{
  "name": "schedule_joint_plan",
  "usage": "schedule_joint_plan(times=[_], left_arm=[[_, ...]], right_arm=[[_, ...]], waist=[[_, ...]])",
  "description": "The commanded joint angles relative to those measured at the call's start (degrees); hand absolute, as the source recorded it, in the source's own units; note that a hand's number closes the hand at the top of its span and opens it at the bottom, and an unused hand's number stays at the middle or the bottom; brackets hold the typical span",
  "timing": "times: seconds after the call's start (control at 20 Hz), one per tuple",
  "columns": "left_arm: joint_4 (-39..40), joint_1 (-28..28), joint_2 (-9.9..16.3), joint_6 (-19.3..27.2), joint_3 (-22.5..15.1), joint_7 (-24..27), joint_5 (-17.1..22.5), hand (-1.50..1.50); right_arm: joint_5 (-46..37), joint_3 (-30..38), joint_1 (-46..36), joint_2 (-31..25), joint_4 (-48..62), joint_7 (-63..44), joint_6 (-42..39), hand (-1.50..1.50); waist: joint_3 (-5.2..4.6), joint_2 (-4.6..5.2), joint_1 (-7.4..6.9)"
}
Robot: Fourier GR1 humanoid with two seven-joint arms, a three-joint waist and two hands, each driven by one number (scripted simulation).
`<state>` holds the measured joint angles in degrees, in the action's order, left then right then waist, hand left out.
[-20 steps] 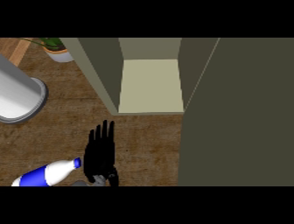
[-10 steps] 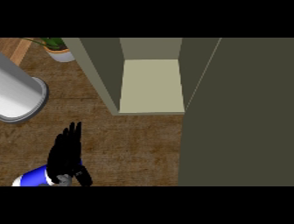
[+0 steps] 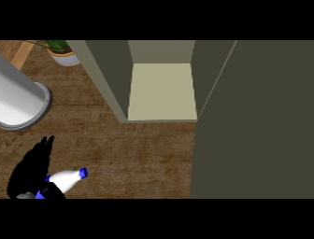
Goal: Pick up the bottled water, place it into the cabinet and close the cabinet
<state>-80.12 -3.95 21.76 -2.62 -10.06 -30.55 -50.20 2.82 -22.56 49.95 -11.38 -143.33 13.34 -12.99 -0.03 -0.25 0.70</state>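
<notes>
The robot's black left hand (image 3: pixel 27 172) sits at the near left corner of the brown wooden counter (image 3: pixel 139 149). Its fingers (image 3: pixel 44 145) are stretched straight toward the far side, so it reads as open, with nothing visibly clasped. Touching its right side lies the white plastic water bottle with a blue cap (image 3: pixel 67 179), tipped on its side with the cap pointing far-right. The hand probably lies alongside so that it can wrap round the bottle's body next.

Far and to the right stands the olive-green cabinet (image 3: pixel 163 91) with its pale shelf exposed. Its tall door (image 3: pixel 263 121) is swung open and fills the right of the view, leaving the way in clear. At far left are a big grey cylinder (image 3: pixel 8 93) and a small potted plant (image 3: pixel 61 51).

The bottle's base is hidden behind the hand and cut off at the near edge. Thumb contact is hard to make out. The right hand does not show.
</notes>
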Motion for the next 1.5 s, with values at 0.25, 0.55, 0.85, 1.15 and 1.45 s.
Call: schedule_joint_plan(times=[0.25, 0.55, 0.85, 1.15, 1.45], left_arm=[[8.2, -1.9, 4.7, -0.4, 5.9, 12.4, 5.4, -1.5], [15.2, -2.9, 4.8, 3.9, 9.9, 22.1, 8.5, 1.5], [16.8, -3.5, 9.0, 2.6, 6.9, 25.7, 3.3, 1.5], [16.1, 0.3, -0.2, 5.8, 7.0, 37.4, 11.2, 1.5], [10.5, 2.5, -19.8, 5.5, 9.9, 53.4, 31.9, 1.5]], right_arm=[[0.0, 0.4, 7.3, -4.9, -10.0, 1.1, -0.6, -1.5], [-2.6, -2.6, 9.8, -5.0, -11.4, 2.6, 1.3, -1.5], [-2.0, -1.7, 11.3, -7.4, -10.7, 5.3, 1.0, -1.5], [-1.9, -1.9, 10.2, -7.4, -5.3, 8.9, 1.3, -1.5], [-1.9, -2.4, 8.9, -6.0, -1.2, 11.2, 1.9, -1.5]], waist=[[-0.03, 0.11, 0.21], [-0.13, 0.14, 0.35], [-0.07, 0.15, 0.4], [-0.36, 0.0, 0.43], [-1.31, -0.61, -0.56]])
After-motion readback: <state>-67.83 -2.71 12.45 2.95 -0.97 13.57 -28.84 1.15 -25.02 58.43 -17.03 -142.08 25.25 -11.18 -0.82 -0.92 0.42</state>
